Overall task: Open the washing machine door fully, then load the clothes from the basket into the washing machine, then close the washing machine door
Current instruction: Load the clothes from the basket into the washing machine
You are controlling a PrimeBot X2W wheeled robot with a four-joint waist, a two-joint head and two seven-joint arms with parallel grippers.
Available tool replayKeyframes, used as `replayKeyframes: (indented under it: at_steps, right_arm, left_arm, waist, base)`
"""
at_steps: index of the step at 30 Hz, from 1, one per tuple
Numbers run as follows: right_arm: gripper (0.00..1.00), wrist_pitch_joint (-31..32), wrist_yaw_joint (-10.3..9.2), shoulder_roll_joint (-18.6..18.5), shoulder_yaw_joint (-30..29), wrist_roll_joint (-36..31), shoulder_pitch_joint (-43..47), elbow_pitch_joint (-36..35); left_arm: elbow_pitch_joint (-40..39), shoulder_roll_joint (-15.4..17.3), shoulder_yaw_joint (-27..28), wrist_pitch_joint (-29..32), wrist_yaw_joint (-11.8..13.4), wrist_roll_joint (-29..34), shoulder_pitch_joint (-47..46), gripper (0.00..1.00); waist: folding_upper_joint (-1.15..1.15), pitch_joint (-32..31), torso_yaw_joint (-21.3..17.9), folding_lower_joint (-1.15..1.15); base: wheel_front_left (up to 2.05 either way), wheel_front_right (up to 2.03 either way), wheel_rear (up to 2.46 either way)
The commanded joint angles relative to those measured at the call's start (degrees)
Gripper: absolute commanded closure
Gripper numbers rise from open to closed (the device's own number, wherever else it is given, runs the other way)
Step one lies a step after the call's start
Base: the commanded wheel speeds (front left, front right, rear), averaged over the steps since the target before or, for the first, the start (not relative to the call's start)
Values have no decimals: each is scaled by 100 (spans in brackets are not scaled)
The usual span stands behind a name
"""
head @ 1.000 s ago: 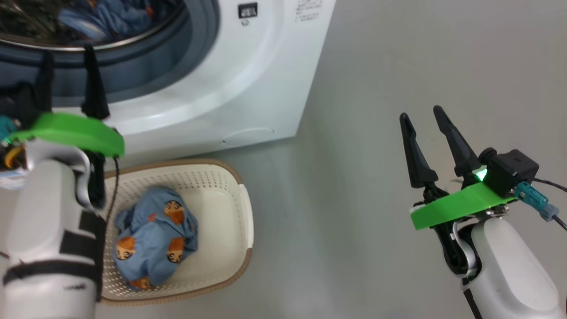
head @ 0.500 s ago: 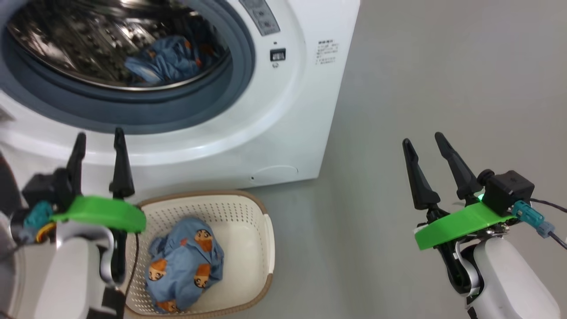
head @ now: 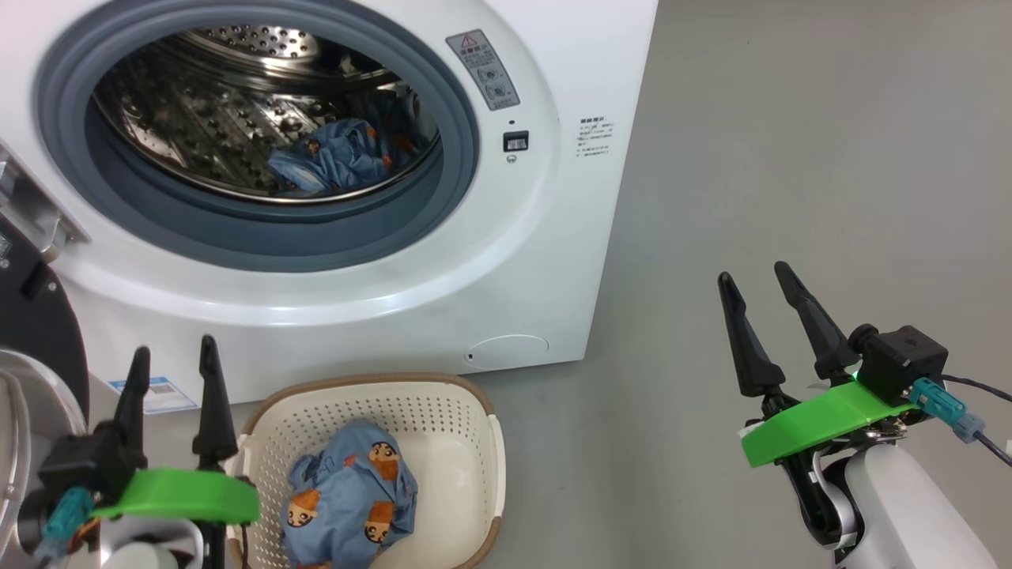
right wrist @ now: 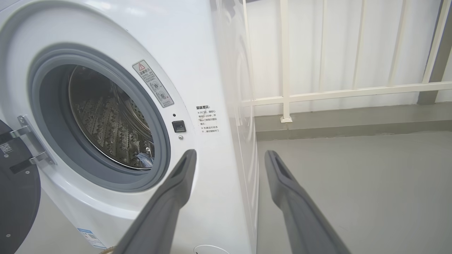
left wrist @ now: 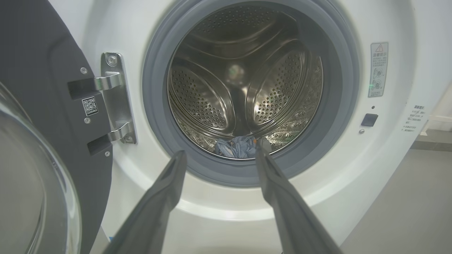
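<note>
The white washing machine (head: 545, 261) stands with its door (head: 32, 316) swung open to the left, hinged beside the grey gasket (left wrist: 155, 116). One piece of the light blue clothes (head: 336, 158) lies in the steel drum (left wrist: 243, 91); another bundle of clothes (head: 352, 494) sits in the cream basket (head: 466, 411) on the floor in front. My left gripper (head: 174, 356) is open and empty, left of the basket and below the machine's opening (left wrist: 219, 150). My right gripper (head: 751, 276) hangs open and empty over bare floor, right of the machine (right wrist: 229, 155).
Grey floor (head: 791, 142) stretches to the right of the machine. A white railing (right wrist: 353, 91) and a low kerb run behind it. The open door's glass bowl (left wrist: 31, 190) bulges close by my left arm.
The head camera has tilted up, so the drum and gasket now show whole. My left gripper has drawn back from the drum's lip to a spot beside the basket. The right gripper has risen a little.
</note>
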Motion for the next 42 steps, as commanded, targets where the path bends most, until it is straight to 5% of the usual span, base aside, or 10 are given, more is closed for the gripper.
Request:
replayKeyframes:
  at_steps: [1, 42]
  right_arm:
    - [0, -46, 32, -53, 92, 17, 27, -141]
    - [0, -46, 32, -160, 175, 36, 164, -144]
  left_arm:
    - [-259, 64, 209, -36, 39, 63, 86, 0]
    - [-649, -96, 138, -36, 161, -28, 605, 0]
  waist:
    - [0, -30, 13, 0]
    - [0, -188, 35, 0]
  base:
    - [0, 0, 0]
    - [0, 0, 0]
